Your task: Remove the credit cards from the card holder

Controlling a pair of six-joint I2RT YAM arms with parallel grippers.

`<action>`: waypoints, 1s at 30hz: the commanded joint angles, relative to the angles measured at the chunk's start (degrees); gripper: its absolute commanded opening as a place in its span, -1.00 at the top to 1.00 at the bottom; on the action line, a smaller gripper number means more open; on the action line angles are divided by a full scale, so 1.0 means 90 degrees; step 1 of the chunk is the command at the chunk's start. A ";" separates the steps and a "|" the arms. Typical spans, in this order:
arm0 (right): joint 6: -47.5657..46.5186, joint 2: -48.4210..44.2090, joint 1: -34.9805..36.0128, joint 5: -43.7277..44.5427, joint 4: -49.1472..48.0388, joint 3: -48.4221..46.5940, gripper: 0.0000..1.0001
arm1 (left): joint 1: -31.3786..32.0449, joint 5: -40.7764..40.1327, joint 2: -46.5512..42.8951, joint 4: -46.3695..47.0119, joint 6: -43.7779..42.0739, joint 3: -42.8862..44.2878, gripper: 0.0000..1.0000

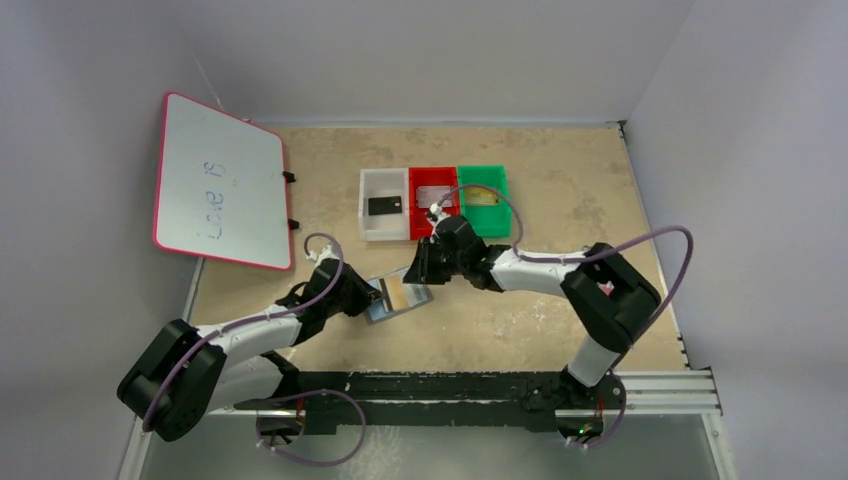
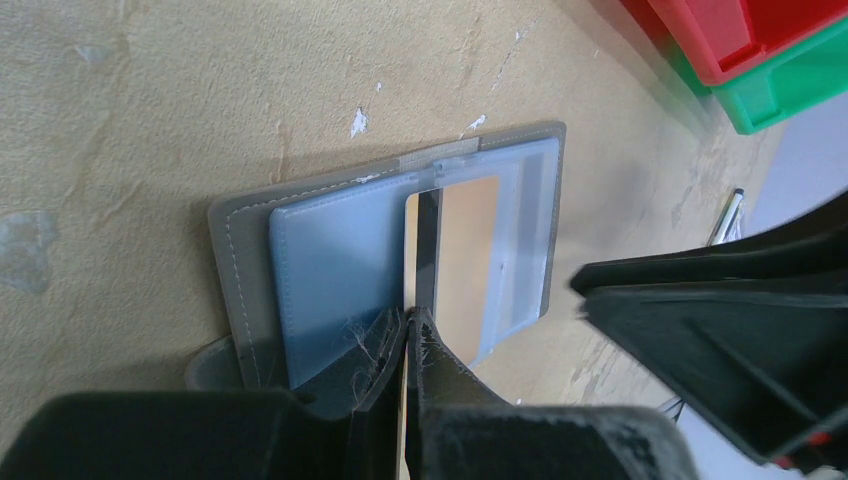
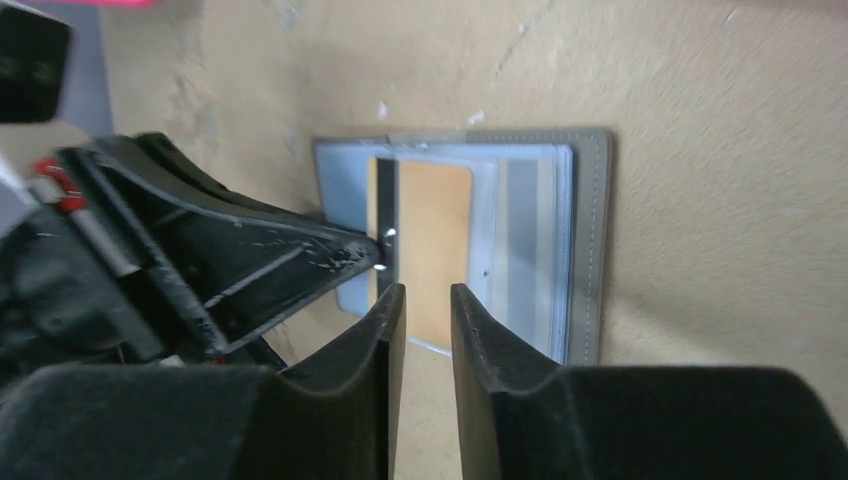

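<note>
The grey card holder (image 1: 400, 297) lies open on the table, its clear bluish pockets (image 2: 335, 270) facing up. A tan card with a black stripe (image 2: 465, 255) sits in its middle pocket. My left gripper (image 2: 418, 318) is shut, its tips resting on the holder at the card's striped edge. My right gripper (image 3: 425, 292) hovers just above the card's near end (image 3: 432, 250), its jaws a narrow gap apart with the card's end, the holder's edge and table showing between them. A black card (image 1: 384, 206), a silvery card (image 1: 432, 194) and a gold card (image 1: 482, 196) lie in the trays.
White (image 1: 366, 222), red (image 1: 416, 222) and green (image 1: 502, 215) trays stand in a row behind the holder. A pink-framed whiteboard (image 1: 220, 180) leans at the back left. A black rail (image 1: 450, 385) runs along the near edge.
</note>
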State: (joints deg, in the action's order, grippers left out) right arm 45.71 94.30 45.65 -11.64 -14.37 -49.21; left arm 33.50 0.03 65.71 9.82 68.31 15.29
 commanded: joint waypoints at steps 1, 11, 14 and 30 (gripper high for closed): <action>0.0093 0.0366 0.0164 -0.0632 -0.0195 -0.0455 0.51 | 0.0009 0.0006 0.0014 0.0062 -0.0120 0.0182 1.00; -0.0143 0.1091 0.0260 -0.0312 0.0560 -0.0745 0.53 | 0.0009 -0.0014 0.0018 0.0037 -0.0120 0.0188 1.00; -0.0141 0.1180 0.0256 0.0004 0.0879 -0.0841 0.58 | 0.0009 -0.0019 0.0015 -0.0036 -0.0154 0.0217 1.00; -0.0088 0.1269 0.0259 0.0475 0.1381 -0.0822 0.61 | 0.0009 0.0026 -0.0252 0.0538 0.0087 0.0015 0.71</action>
State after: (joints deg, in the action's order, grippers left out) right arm 45.63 104.64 48.01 -11.11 -6.76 -56.23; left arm 33.50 -0.23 64.16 8.97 68.05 15.75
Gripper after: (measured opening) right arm 0.197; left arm 0.084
